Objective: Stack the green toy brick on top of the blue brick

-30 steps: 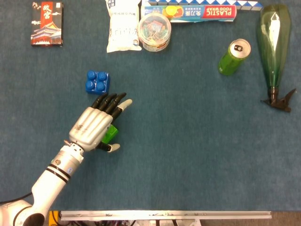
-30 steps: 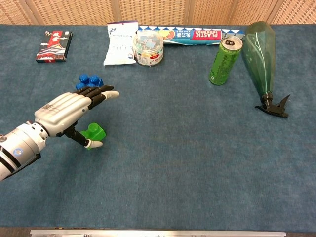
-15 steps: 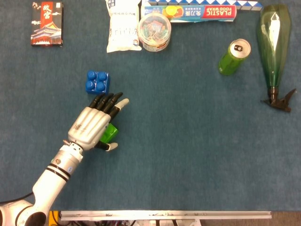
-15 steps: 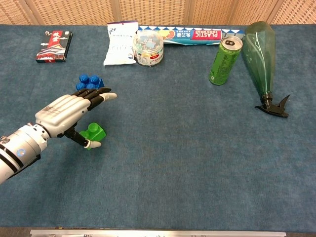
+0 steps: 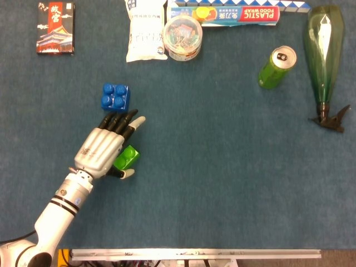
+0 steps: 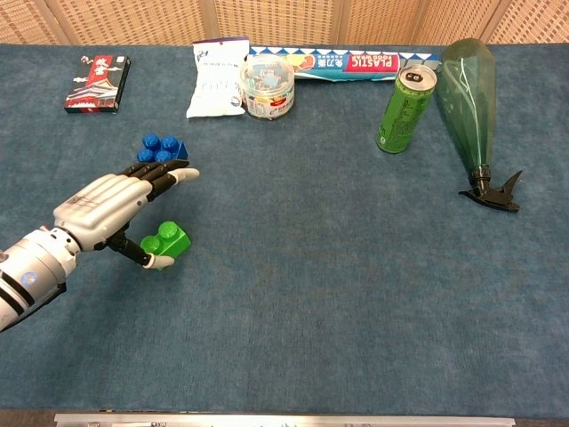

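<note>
The green brick point(image 5: 127, 157) point(image 6: 167, 241) lies on the blue cloth, partly under my left hand point(image 5: 103, 149) point(image 6: 102, 205). The hand's fingers stretch out flat above the brick and point toward the blue brick point(image 5: 115, 96) point(image 6: 160, 149), which sits just beyond the fingertips. The thumb curls in at the green brick's near side; I cannot tell whether it touches. Nothing is gripped. My right hand is in neither view.
Along the far edge stand a red card box point(image 5: 55, 26), a white pouch point(image 5: 146, 30), a round plastic tub point(image 5: 183, 38) and a plastic-wrap box point(image 5: 233, 14). A green can point(image 5: 276, 68) and a lying green spray bottle point(image 5: 325, 55) are at the far right.
My left hand has drawn back to the left and a little toward me, uncovering more of the green brick. The blue brick has not moved.
</note>
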You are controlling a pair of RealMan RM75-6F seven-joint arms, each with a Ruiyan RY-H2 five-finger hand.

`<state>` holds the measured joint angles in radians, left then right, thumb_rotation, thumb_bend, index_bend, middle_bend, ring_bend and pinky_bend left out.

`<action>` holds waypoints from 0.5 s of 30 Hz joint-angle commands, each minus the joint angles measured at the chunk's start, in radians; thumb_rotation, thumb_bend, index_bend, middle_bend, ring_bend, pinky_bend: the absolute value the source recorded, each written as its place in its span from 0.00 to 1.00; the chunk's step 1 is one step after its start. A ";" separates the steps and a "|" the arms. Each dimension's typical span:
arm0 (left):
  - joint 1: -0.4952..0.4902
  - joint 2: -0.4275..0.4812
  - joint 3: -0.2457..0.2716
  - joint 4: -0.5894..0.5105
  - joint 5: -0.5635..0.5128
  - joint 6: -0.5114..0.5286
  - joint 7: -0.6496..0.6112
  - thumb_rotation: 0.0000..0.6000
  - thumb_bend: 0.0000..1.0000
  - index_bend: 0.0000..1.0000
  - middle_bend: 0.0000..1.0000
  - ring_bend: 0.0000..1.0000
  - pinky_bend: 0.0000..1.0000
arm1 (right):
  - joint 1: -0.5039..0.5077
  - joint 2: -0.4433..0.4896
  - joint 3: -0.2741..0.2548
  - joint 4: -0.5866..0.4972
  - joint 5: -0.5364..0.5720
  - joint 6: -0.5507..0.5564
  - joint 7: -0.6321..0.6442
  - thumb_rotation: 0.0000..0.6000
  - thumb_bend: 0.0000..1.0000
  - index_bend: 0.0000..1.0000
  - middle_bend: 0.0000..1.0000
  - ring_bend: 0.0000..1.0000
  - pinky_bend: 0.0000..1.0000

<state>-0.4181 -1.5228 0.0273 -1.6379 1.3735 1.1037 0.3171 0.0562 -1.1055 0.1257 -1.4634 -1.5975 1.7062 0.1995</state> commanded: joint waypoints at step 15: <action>0.026 0.016 0.010 0.022 -0.012 0.014 -0.033 1.00 0.02 0.00 0.00 0.00 0.03 | -0.001 -0.002 0.001 0.001 -0.001 0.001 -0.004 1.00 0.38 0.48 0.45 0.33 0.46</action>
<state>-0.3938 -1.5083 0.0362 -1.6144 1.3609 1.1167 0.2860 0.0553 -1.1074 0.1270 -1.4628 -1.5982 1.7074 0.1957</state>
